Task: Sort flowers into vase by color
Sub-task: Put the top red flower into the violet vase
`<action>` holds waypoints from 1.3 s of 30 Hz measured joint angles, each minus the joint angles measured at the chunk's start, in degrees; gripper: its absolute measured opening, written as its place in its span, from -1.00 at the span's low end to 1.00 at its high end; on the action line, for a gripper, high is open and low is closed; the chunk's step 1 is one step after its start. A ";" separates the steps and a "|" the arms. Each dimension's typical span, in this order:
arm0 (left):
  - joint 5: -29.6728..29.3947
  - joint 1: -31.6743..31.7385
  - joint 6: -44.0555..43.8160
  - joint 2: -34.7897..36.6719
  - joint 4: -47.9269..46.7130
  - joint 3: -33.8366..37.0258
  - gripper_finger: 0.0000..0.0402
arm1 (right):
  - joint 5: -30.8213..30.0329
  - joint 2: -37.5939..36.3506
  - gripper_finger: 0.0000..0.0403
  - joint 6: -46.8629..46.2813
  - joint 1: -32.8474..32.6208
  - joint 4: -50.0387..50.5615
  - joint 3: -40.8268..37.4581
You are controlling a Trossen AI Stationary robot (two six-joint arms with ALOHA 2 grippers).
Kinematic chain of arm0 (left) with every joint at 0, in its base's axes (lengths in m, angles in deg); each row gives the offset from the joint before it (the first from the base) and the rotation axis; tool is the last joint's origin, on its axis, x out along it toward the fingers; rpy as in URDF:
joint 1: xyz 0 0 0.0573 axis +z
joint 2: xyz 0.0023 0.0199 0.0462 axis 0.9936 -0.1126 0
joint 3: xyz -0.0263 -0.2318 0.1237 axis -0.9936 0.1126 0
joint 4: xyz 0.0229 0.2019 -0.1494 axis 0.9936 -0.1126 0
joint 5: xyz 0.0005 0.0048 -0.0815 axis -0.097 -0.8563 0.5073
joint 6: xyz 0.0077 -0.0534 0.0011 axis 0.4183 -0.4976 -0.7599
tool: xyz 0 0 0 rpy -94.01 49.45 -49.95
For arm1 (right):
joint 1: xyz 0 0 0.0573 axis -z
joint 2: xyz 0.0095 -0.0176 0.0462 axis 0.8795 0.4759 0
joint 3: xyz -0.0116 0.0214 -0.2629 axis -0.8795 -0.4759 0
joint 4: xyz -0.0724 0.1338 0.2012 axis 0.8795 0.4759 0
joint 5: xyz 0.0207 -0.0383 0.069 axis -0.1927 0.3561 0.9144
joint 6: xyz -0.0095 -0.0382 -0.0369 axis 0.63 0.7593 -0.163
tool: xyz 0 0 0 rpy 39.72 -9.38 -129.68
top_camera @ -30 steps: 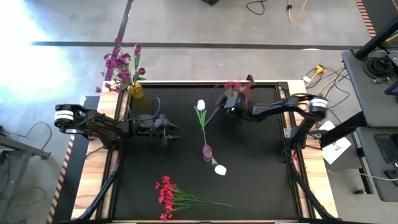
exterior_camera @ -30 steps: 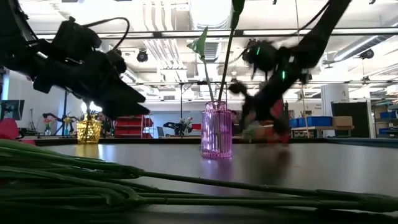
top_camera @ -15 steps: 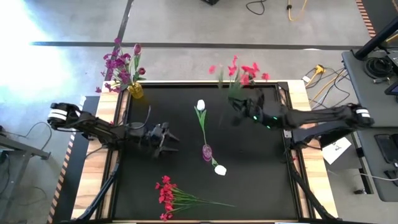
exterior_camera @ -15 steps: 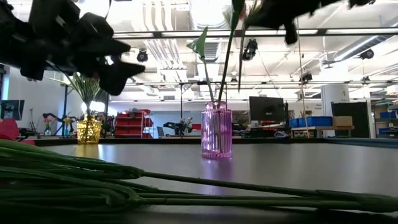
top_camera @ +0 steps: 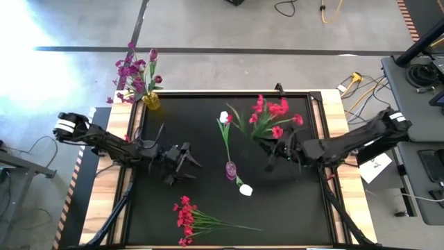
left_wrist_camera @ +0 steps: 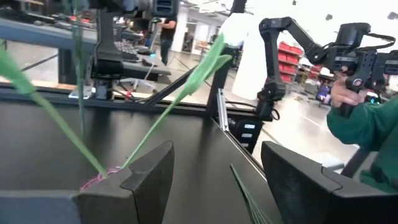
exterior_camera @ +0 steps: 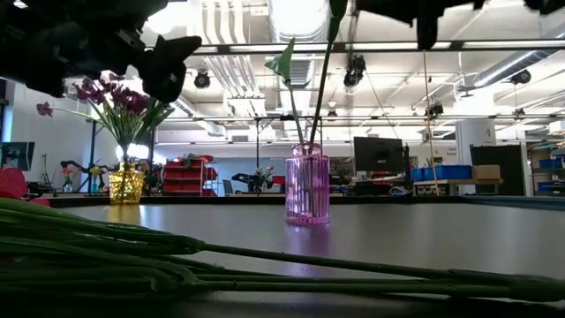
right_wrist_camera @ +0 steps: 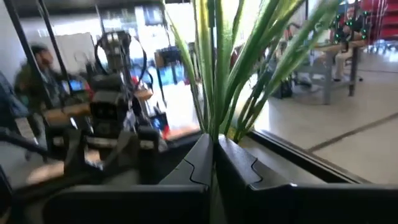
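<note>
My right gripper (top_camera: 276,147) is shut on a bunch of red-pink flowers (top_camera: 270,117), held in the air right of the pink vase (top_camera: 230,169). The pink vase holds white tulip-like buds (top_camera: 223,117) on green stems. It also shows in the low view (exterior_camera: 307,185). My left gripper (top_camera: 184,162) is open and empty, left of the pink vase. A yellow vase (top_camera: 151,101) at the far left corner holds purple-magenta sprays (top_camera: 133,72). Another red-pink bunch (top_camera: 187,218) lies flat near the table's front edge. My right gripper pinches the bunch's green stems (right_wrist_camera: 214,118) together between its two shut fingers, several stems at once. The stems rise out from between the fingertips and fan apart. The bunch is lifted clear of the table, its blossoms toward the far edge.
The stems of the lying bunch (exterior_camera: 177,265) stretch across the near foreground in the low view. A person in a green sleeve (left_wrist_camera: 364,127) stands beyond the table. Bare black tabletop (top_camera: 291,201) lies right of the lying bunch.
My right gripper has carried the red-pink bunch from the table's far edge toward the near edge and has risen, the blossoms swinging up and back. My left gripper has moved a little toward the near edge.
</note>
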 joint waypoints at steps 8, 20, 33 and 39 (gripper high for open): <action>0.10 -0.51 -0.86 -2.24 -1.61 -0.26 0.13 | 1.82 13.41 -0.96 0.94 0.08 -21.89 -1.95; 3.13 -1.43 -1.99 -2.39 -5.39 -0.26 0.12 | 6.18 13.26 -0.96 -3.36 -0.26 -14.83 1.52; 1.77 -3.19 -3.12 -2.41 -14.87 -0.15 0.12 | 6.74 17.75 -0.88 -4.80 -0.24 -3.29 5.92; 1.48 -4.81 -5.86 -2.41 -16.31 -0.15 0.12 | 6.56 17.97 -0.55 -9.43 -0.25 18.11 14.82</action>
